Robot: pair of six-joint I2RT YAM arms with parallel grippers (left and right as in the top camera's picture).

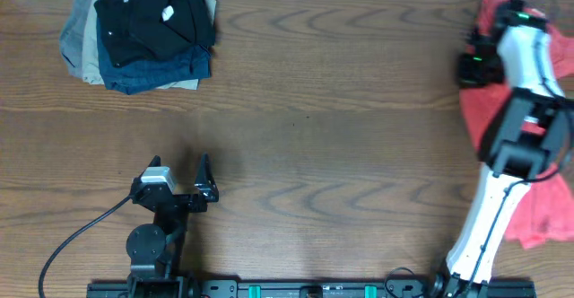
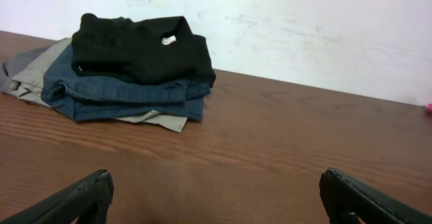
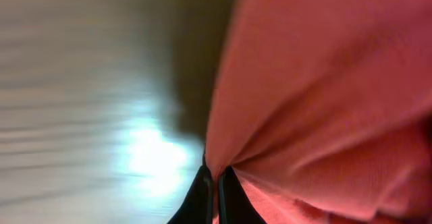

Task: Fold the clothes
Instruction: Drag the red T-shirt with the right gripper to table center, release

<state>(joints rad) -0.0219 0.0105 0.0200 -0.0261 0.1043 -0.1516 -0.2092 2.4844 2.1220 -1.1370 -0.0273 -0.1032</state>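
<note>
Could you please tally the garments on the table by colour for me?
Black garment: 1
Navy garment: 1
Tan garment: 1
Grey garment: 1
Coral-red T-shirt: 1
Total: 5, going by the layers that show in the stack.

Folded garment stack (image 1: 142,34) (black topmost)
</note>
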